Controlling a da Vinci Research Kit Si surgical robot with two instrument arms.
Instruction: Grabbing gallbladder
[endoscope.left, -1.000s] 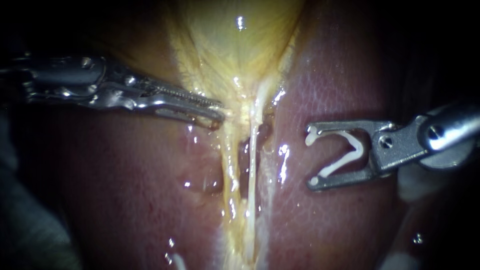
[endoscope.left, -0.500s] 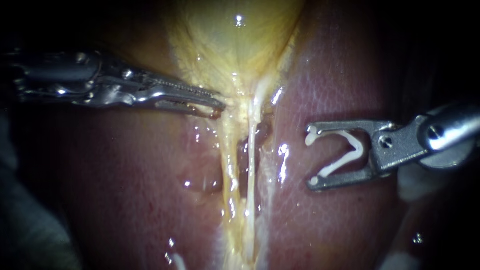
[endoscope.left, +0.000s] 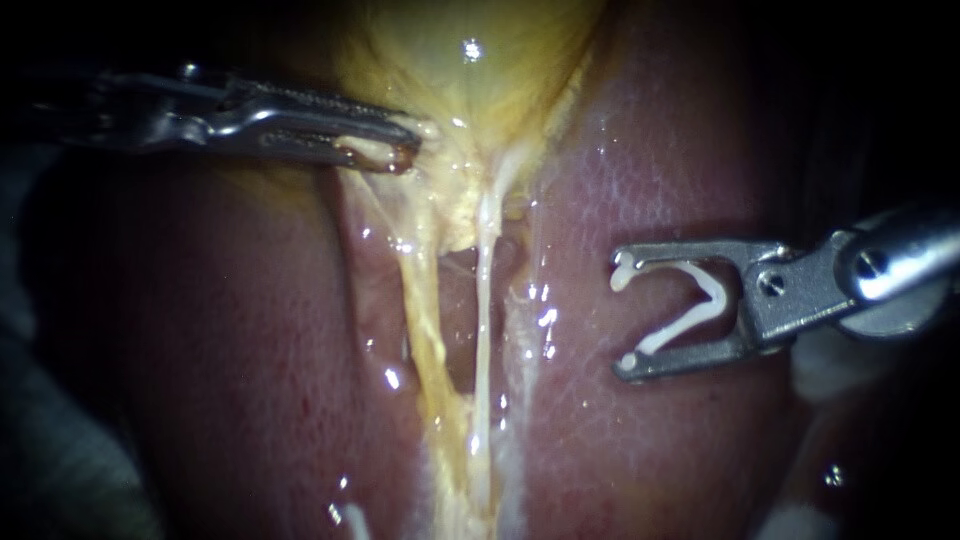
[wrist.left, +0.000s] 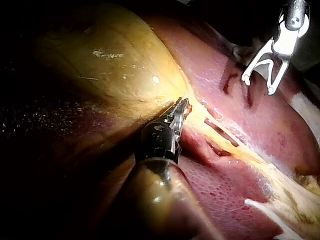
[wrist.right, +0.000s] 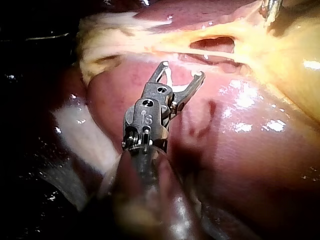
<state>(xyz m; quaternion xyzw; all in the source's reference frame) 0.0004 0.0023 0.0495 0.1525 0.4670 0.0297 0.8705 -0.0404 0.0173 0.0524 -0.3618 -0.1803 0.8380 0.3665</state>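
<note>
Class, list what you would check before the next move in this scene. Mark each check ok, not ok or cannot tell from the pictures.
1. Left instrument jaws shut on the narrow end of the gallbladder: ok.
2. Yellow tube and white tube stretched, with a gap showing between them: ok.
3. Clip seated between the jaws of the right instrument: ok.
4. Right instrument apart from both tubes, over the liver: ok.
5. Left grip firm enough to hold under more pull: cannot tell.
</note>
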